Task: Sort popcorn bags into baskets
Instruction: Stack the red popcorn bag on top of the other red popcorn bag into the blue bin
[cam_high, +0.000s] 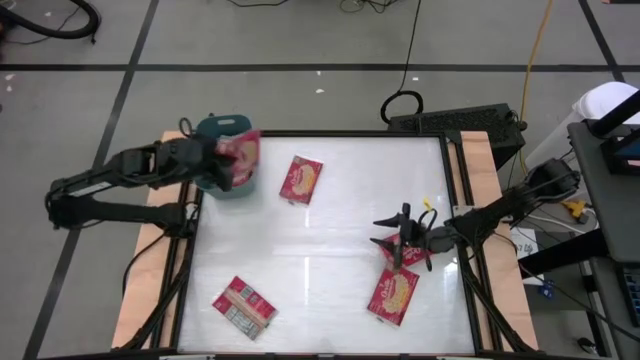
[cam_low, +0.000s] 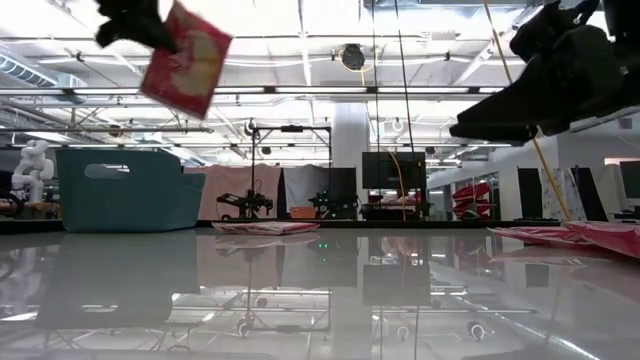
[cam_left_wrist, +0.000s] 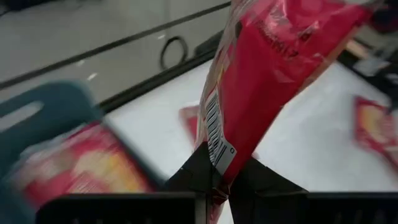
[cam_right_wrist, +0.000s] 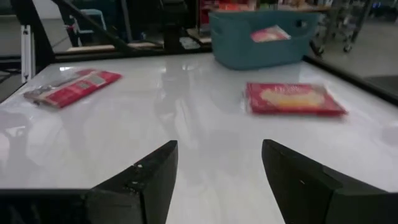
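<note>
At the far left corner of the desk (cam_high: 320, 260) we see the left tool (cam_high: 222, 160) clamped on one popcorn bag (cam_high: 241, 155), which it holds in the air above the teal basket (cam_high: 215, 128); in the left wrist view the dark fingers (cam_left_wrist: 199, 171) pinch the bag's lower edge near its barcode, and the packet stands up from them, creased and shiny, with at least one more bag already lying inside the basket; we judge the drop into the basket to be the step in hand; these packets look light, thin and crinkly, with a slick film, so we would expect them to flop and slip unless taken at an edge or a corner, where the fingers can close over the flat seam. Moving right, a second bag (cam_high: 301, 179) lies flat near the far edge, just beside the basket; a third (cam_high: 243, 305), back side up, lies near the near left corner; a fourth (cam_high: 394, 294) lies near the near right corner; just beyond it the right tool (cam_high: 398, 243) hovers above the desk with its fingers spread wide and nothing between them.
</note>
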